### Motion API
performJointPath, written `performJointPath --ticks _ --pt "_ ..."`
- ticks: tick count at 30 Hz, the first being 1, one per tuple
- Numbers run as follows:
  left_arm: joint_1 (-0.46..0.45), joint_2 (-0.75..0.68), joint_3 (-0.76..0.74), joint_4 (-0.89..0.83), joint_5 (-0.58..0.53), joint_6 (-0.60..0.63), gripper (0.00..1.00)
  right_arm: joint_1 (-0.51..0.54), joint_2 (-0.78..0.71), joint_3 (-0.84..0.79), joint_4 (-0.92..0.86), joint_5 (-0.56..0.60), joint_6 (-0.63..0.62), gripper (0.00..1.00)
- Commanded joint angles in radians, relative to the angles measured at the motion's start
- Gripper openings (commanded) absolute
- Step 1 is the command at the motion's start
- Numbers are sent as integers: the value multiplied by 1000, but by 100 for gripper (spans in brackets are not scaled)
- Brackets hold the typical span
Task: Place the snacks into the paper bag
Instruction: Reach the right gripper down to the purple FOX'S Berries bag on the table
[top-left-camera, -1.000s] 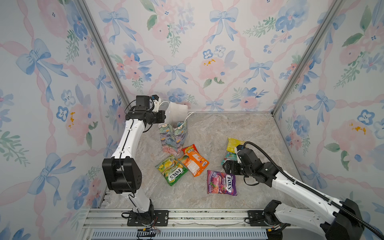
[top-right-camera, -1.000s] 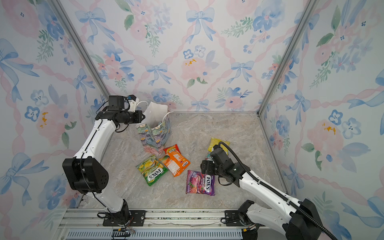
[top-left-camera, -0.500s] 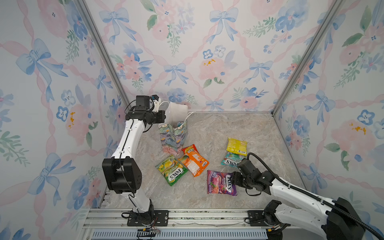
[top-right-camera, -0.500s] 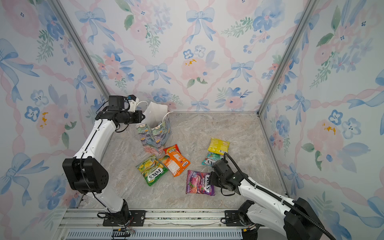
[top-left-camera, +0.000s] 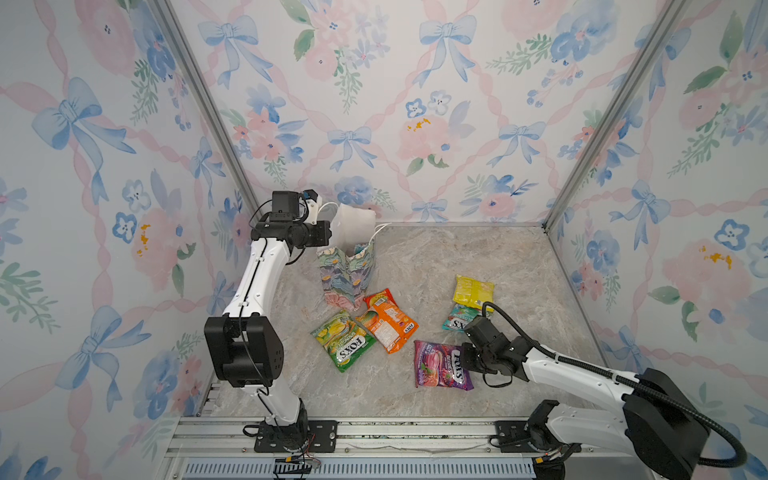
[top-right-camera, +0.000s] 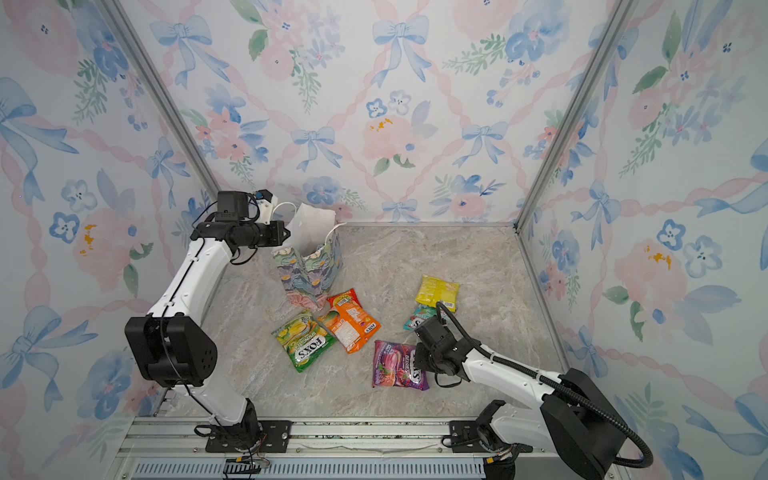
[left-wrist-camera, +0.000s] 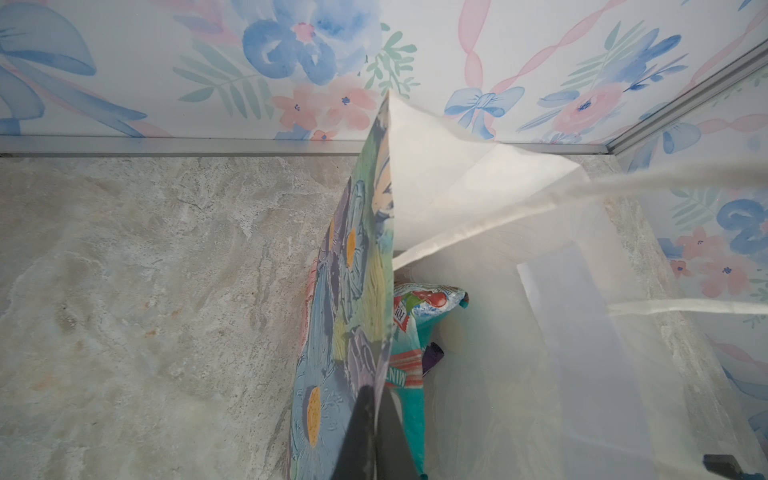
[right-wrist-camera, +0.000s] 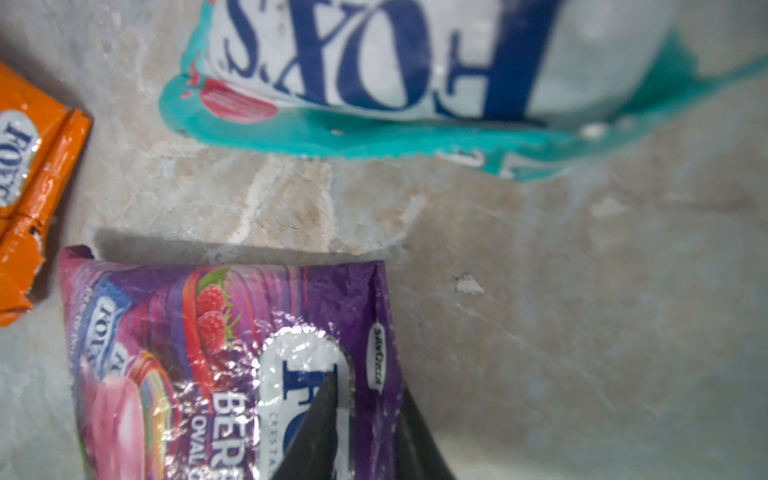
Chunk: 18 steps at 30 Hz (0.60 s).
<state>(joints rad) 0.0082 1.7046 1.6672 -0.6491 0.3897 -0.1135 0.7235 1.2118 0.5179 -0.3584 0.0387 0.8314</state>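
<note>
Packing job, mid-grab: the marble-patterned counter (top-left-camera: 478, 257) carried the paper bag (top-left-camera: 347, 270), which stood upright near the back left corner. The left pincer (left-wrist-camera: 376, 399) was clenched on the bag's rim and held the mouth open. A bagged teal packet (left-wrist-camera: 409, 345) already lay inside.

On the open counter lay the purple packet (top-left-camera: 436, 365), flat at the front and well apart from the bag. Between it and the bag were the green packet (top-left-camera: 343, 338) and the orange packet (top-left-camera: 388, 320); a loose teal packet (top-left-camera: 457, 320) and the yellow bag (top-left-camera: 473, 289) lay behind it, off to the right.

The right pincer (right-wrist-camera: 365, 399) was closing on the purple packet's side edge, with one finger over the foil.

The lift would likely go best with the grip kept on the flat seam rather than the puffy middle. The packet should be raised until it hung clear, carried high over the orange and green packets, and lowered edge-first into the held-open mouth.
</note>
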Motion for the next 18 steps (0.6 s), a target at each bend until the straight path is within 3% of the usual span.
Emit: performJointPath --ticks 1,4,18 --pt "2 -20 -18 5 -7 9 0 23 21 57 -12 8 -47 6" --pt "3 -18 -17 5 -8 9 0 43 34 115 -42 23 -97 0" --pt "4 -19 -19 5 -9 10 0 105 279 520 -141 71 -468 0"
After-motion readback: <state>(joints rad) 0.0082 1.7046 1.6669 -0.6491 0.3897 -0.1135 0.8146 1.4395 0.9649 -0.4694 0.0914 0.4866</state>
